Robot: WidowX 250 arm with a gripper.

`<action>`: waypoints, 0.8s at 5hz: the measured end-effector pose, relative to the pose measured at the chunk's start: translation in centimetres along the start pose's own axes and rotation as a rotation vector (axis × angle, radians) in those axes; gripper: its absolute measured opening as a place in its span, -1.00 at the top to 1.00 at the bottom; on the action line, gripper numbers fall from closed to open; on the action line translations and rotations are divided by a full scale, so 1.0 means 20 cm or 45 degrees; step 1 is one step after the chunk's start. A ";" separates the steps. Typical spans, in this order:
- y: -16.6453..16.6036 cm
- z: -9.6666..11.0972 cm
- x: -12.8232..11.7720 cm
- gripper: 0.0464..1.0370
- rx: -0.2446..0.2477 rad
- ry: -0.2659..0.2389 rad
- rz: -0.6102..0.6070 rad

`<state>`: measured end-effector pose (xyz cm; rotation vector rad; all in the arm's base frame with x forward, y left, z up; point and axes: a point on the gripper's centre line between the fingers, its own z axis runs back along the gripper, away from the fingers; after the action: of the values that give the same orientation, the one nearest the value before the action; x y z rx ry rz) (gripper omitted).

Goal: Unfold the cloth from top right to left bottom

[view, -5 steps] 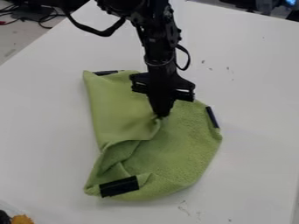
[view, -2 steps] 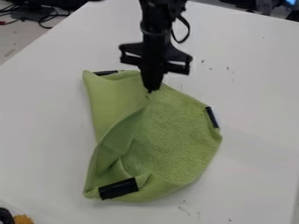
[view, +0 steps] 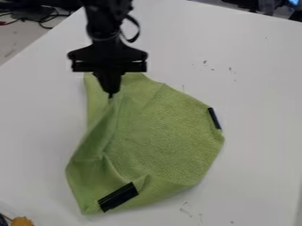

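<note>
"So, where does the cloth [view: 171,141] lie?"

"Around the middle of the table [view: 259,154], a bit left of centre in the view. It's green, part spread and part folded — the broad right side lies fairly flat, while the left side rises in a ridge that slants down from the pincer [view: 110,95] toward the lower left."

"And the pincer, is it wide?"

"No, narrow. Its fingers are together, pointing down, with the cloth nipped at their tips near its upper left part."

"What about those dark patches?"

"One black strip [view: 214,118] sits upright along the right edge of the cloth. Another black strip [view: 118,197], wider, lies aslant near the bottom, with creased fabric just beside it."

"Where is the arm [view: 109,22]?"

"It comes in from the top edge, left of centre, and hangs over the upper left of the cloth — a black loop of cable [view: 134,31] stands out from its right side."

"Anything farther out?"

"Small dark marks [view: 205,62] on the table, up and to the right of the cloth. An orange-yellow thing [view: 22,221] is cut off at the bottom left corner, and thin cables [view: 47,18] lie beyond the table at the upper left."
</note>
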<state>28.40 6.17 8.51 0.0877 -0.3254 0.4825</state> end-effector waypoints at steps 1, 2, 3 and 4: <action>0.16 -0.03 -0.07 0.98 -0.006 -0.002 0.076; 0.32 -0.03 -0.10 0.98 0.029 0.010 0.104; 0.44 -0.02 -0.14 0.98 0.063 0.027 0.141; 0.54 -0.03 -0.19 0.98 0.087 0.048 0.191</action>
<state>20.27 14.05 6.82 0.1209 -0.2795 0.6432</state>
